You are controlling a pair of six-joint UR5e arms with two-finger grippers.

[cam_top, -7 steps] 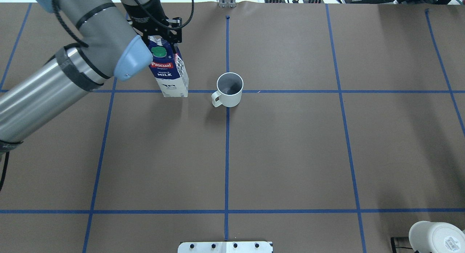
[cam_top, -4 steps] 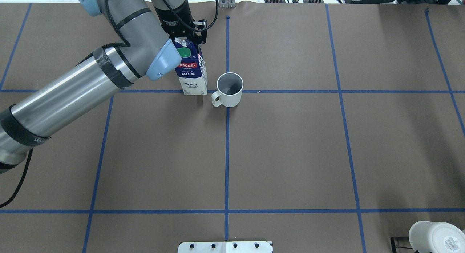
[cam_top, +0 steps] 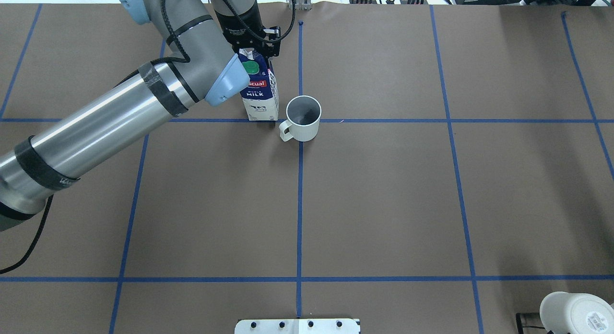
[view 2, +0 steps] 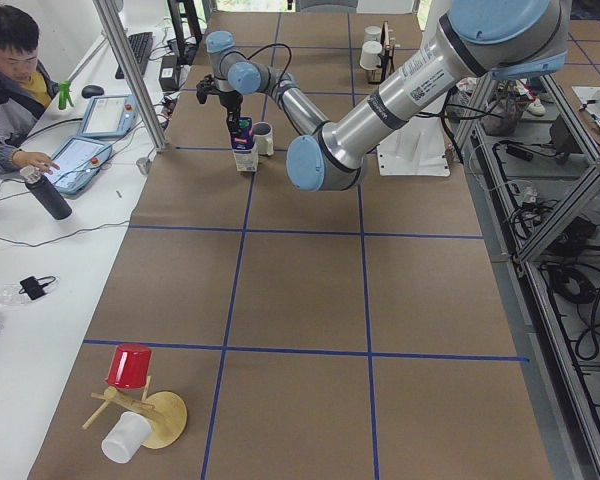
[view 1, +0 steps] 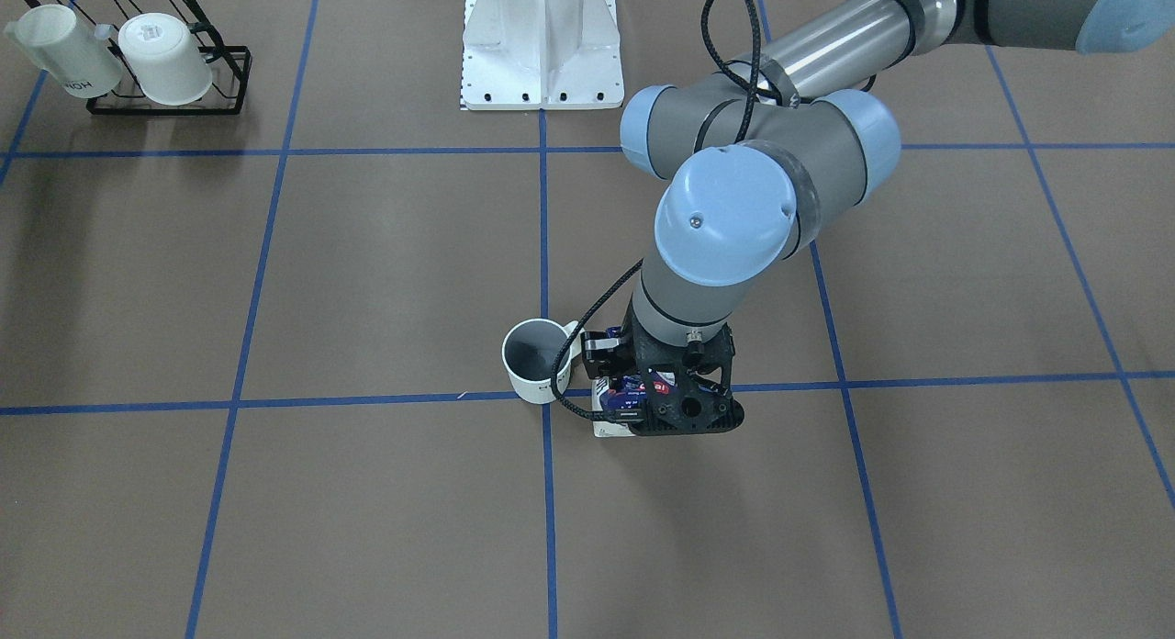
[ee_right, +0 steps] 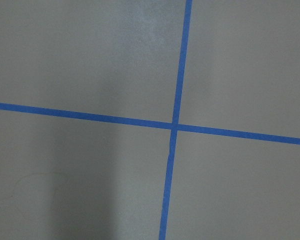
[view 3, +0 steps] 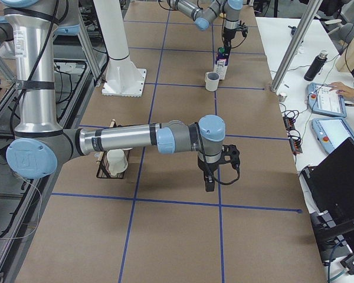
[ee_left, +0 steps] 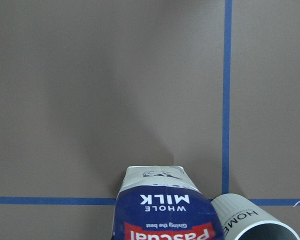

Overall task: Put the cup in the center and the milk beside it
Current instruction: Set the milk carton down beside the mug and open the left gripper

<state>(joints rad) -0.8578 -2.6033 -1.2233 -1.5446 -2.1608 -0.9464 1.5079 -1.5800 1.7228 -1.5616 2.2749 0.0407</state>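
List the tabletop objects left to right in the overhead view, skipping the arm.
milk carton → cup → white mug in the bottom right corner

A black wire rack (view 1: 167, 111) stood at one corner of the brown paper worktop (view 1: 386, 281), with white mugs (view 1: 165, 70) lying tilted in it. A white metal base plate (view 1: 542, 79) sat near the edge. Elsewhere, a wooden peg stand (view 2: 168, 420) carried a red cup (view 2: 130, 365) and a white cup (view 2: 127, 438).
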